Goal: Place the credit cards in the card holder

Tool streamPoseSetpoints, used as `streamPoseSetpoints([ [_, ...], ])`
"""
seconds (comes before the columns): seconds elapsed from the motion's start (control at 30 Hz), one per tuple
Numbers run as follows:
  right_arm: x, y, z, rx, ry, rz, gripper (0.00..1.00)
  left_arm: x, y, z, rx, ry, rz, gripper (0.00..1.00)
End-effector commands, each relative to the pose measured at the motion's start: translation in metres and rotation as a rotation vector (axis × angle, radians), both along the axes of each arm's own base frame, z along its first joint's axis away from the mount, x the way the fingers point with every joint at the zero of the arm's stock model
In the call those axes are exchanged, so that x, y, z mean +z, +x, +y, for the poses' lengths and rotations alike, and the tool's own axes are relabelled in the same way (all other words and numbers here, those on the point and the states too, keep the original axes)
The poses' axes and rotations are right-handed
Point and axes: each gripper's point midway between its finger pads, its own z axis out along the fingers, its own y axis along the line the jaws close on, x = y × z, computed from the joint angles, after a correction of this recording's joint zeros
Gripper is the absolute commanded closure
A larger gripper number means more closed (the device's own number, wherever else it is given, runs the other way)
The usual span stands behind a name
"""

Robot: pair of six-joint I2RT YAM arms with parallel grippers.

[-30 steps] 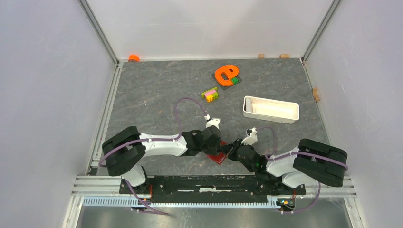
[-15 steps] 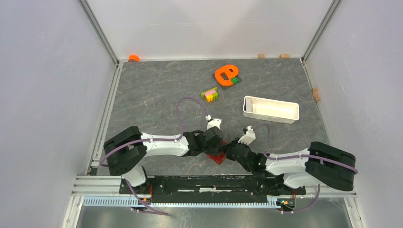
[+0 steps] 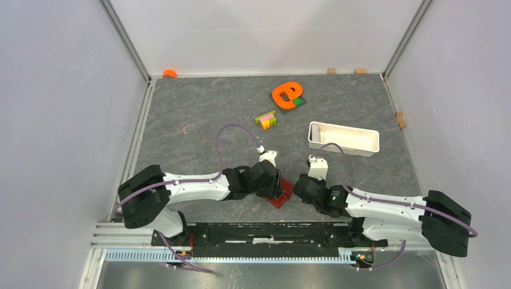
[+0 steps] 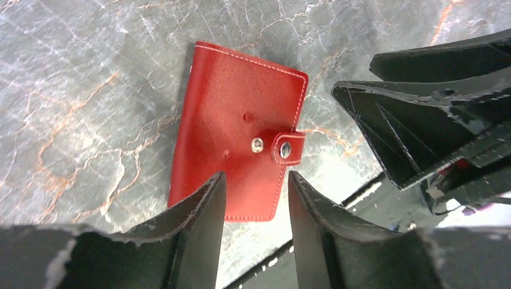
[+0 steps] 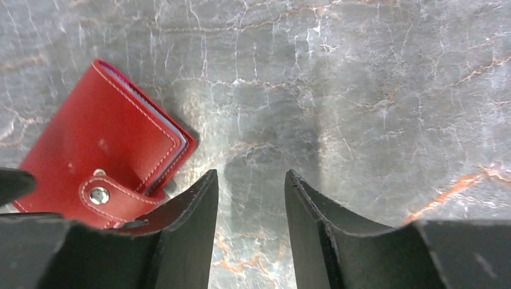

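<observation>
Card holder (image 3: 281, 195): lies flat on the grey marbled tabletop (image 3: 199, 120), near its close edge and between the two arms' wrists; dark red, folded shut, cover facing up.
Snap tab (image 4: 287, 149): wraps over one long edge onto the cover; sits just beside a bare metal stud, not on it.
Inside: shows only as a thin pale strip between the covers, at the open side in the right wrist view.
Left jaws: apart, with nothing clamped; fingers (image 4: 202, 217) hang over the holder's edge below the tab; cannot tell whether they touch the leather.
Right jaws: apart, holding nothing; fingers (image 5: 187, 229) frame bare tabletop, the tab corner of the holder just beside one finger and partly hidden behind it.
Arms: reach in from left and right, tips close together, the left over the holder, the right beside it.
White tray (image 3: 343, 138): oblong, beyond the right arm, well apart from the holder.
Toy bricks (image 3: 266, 120): small pink, yellow and green cluster, mid tabletop, left of the tray.
Orange piece (image 3: 287, 94): curved shape on a dark plate with green bricks, farther back than the cluster.
Orange cap (image 3: 169, 73): far left corner.
Wooden blocks (image 3: 331, 70): along the far edge.
</observation>
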Motion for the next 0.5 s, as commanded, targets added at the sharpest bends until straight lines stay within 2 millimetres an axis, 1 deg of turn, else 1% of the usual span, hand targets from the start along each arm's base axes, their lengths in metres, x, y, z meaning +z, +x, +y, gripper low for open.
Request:
streamPoseSetpoints([
  [0.0,0.017,-0.008,0.002,0.080,-0.045,0.048,0.50,0.018,-0.002,0.013,-0.014,-0.020,0.004,0.48],
  [0.1,0.027,-0.013,0.017,0.106,0.019,0.082,0.49,0.023,-0.002,0.019,-0.023,-0.036,0.020,0.46],
  [0.2,0.040,-0.018,0.037,0.115,0.146,0.106,0.47,0.031,0.001,0.024,-0.015,-0.088,0.010,0.44],
  [0.27,0.049,-0.022,0.053,0.135,0.247,0.115,0.43,0.029,0.005,0.028,-0.009,-0.096,0.015,0.44],
  [0.33,0.056,-0.023,0.065,0.139,0.318,0.123,0.40,0.023,0.008,0.031,-0.007,-0.089,0.023,0.44],
  [0.4,0.060,-0.022,0.069,0.128,0.325,0.127,0.38,0.015,0.009,0.033,-0.008,-0.071,0.027,0.44],
  [0.47,0.060,-0.020,0.069,0.117,0.279,0.135,0.38,0.008,0.008,0.034,-0.014,-0.055,0.030,0.46],
])
